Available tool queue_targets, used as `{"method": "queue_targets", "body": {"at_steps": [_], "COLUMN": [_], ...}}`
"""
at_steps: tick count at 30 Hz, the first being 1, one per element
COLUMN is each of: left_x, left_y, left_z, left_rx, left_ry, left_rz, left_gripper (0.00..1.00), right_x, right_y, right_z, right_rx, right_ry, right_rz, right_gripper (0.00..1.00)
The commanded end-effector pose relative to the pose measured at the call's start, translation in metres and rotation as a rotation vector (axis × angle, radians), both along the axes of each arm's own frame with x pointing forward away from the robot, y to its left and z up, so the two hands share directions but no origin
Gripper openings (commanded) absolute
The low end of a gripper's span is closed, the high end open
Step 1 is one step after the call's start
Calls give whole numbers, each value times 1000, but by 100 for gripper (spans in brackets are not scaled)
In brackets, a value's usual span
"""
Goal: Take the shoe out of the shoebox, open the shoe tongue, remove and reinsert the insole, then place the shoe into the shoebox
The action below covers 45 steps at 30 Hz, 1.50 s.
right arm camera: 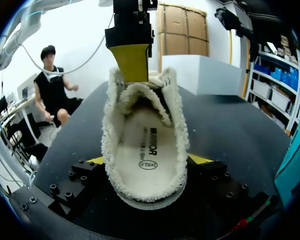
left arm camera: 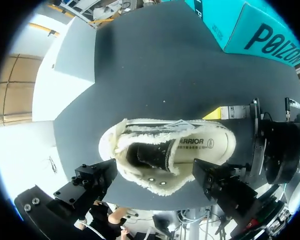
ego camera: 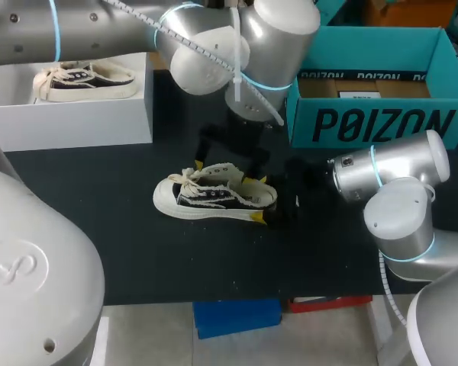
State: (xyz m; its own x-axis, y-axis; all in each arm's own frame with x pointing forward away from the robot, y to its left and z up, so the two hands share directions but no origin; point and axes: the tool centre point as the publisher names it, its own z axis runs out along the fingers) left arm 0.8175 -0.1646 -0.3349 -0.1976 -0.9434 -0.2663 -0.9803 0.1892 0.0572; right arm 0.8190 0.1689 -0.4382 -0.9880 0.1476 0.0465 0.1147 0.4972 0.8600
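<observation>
Head view: black-and-white shoe point(ego camera: 214, 197) standing on its sole on the dark desk point(ego camera: 99, 229), out of the teal shoebox point(ego camera: 382, 122), which lies behind the shoe on the heel side. Behind the shoe on the toe side, a white box point(ego camera: 76, 114) with a second shoe point(ego camera: 84, 82) in it. Above the shoe, the left pincer point(ego camera: 227, 166), released, fingers spread wide along the shoe's length. At the shoe's heel, the right pincer point(ego camera: 255, 200), clenched on the shoe, one yellow tip on each side of the heel.

Left wrist view: straight down into the shoe's mouth, not to be had from the head view. Pale insole point(left arm camera: 205, 142) flat inside, fleecy lining point(left arm camera: 140, 135) round the rim. Own black fingers well apart, one toward the toe, one toward the heel, neither gripping. One yellow tip of the right pincer against the heel's far side.

Right wrist view: along the shoe from the heel. Both own yellow tips against the heel's two sides, plainest here. One yellow finger point(right arm camera: 132, 60) of the left pincer at the top of the tongue point(right arm camera: 140, 95), seemingly touching it, contact hard to judge.
</observation>
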Motion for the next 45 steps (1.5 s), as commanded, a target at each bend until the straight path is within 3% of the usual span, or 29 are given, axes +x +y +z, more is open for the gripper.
{"method": "queue_targets", "body": {"at_steps": [1,12,20,21,22,23,25,28,29,45], "left_x": [8,3,1,1,1,1,1,-1,-1,-3], "left_y": [-14,-2,12,14,15,16,18,20,20,12], "left_z": [-17,-38,-38,-38,-37,-37,-37,-37,-37,-20], "left_rx": [134,214,211,216,219,222,233,247,247,174], "left_ry": [42,59,44,41,37,36,33,29,29,-21], "left_rz": [3,-3,-14,-16,-14,-15,-22,-30,-30,-79], "left_gripper": [100,100,100,94,53,42,34,4,0,0], "right_x": [-1,-1,-1,-1,-1,-1,-1,-1,-1,-1], "right_y": [3,3,3,3,3,3,3,3,3,3], "right_z": [-3,-3,-3,-3,-3,-3,-3,-3,-3,-3], "right_rx": [0,0,0,0,0,0,0,0,0,0], "right_ry": [1,1,1,1,1,1,1,1,1,1], "right_rz": [-1,-1,-1,-1,-1,-1,-1,-1,-1,-1], "right_gripper": [0,0,0,0,0,0,0,0,0,0]}}
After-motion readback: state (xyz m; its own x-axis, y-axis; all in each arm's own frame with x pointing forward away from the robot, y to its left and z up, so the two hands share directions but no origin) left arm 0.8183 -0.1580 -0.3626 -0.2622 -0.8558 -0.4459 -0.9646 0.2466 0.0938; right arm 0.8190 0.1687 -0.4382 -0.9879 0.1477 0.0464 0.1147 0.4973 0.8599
